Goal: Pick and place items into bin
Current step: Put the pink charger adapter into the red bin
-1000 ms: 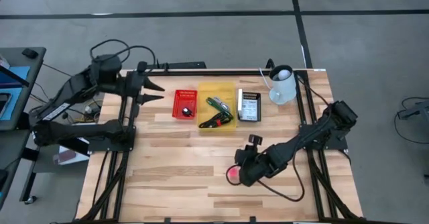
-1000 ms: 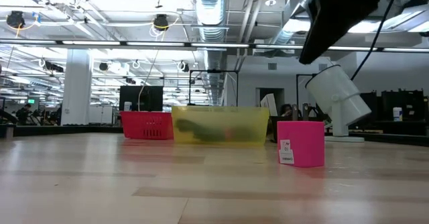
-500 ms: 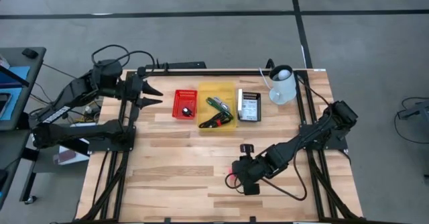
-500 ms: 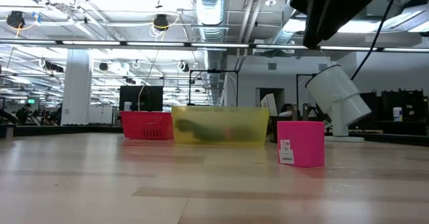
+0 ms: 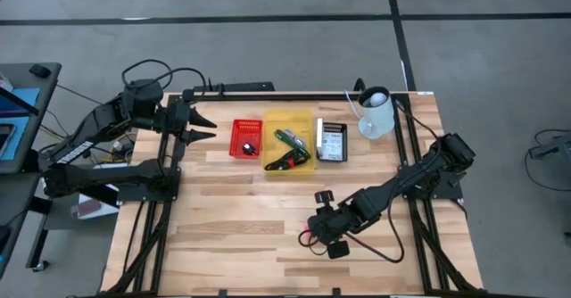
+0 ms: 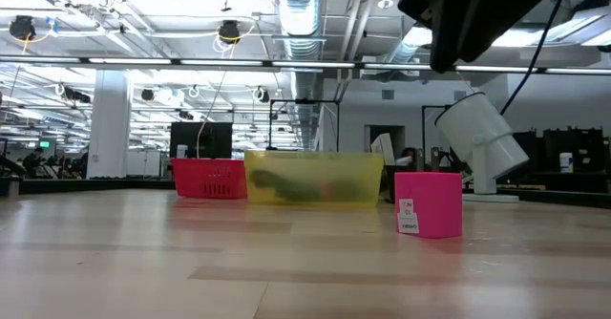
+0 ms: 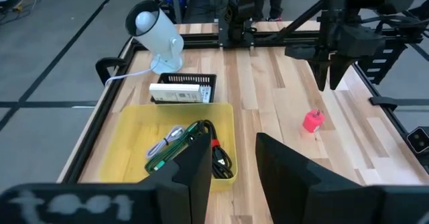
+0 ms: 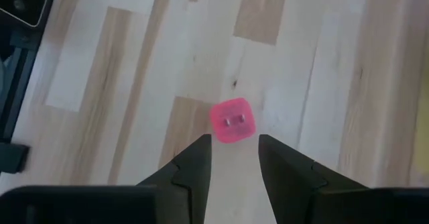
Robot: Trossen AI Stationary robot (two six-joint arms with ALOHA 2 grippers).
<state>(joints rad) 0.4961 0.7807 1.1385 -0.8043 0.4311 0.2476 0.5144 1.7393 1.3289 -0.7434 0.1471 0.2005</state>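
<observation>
Surface: pale wood-plank table [image 5: 241,218] on a grey concrete floor. Low view looks across it into a large hall with ceiling ducts, strip lights and distant workstations.

Back-centre row, high view: red basket [image 5: 246,138], yellow bin [image 5: 303,118] just beside it, then a black tray [image 5: 332,142] with a white label, then a white lamp-like unit [image 5: 376,111] at the back right corner. The near half of the table is bare planks, apart from the right arm's area.

Yellow bin contents: green pen-like stick [image 5: 287,138] and black-and-red cable [image 5: 285,161]. Left wrist view adds a bundled white cable [image 7: 165,143] lying beside the green stick. A small dark piece lies in the red basket.

Pink piece [image 8: 232,120]: stands alone on the planks, well apart from the bin. The high view hides it under the right arm; low view shows it as an upright pink block [image 6: 429,203] with a white tag.

Right gripper [image 8: 232,155]: directly above the pink piece, fingers spread, not touching it.

Left gripper [image 7: 231,174]: at the back left table edge, pointing toward the bins, fingers apart, holding nothing.
</observation>
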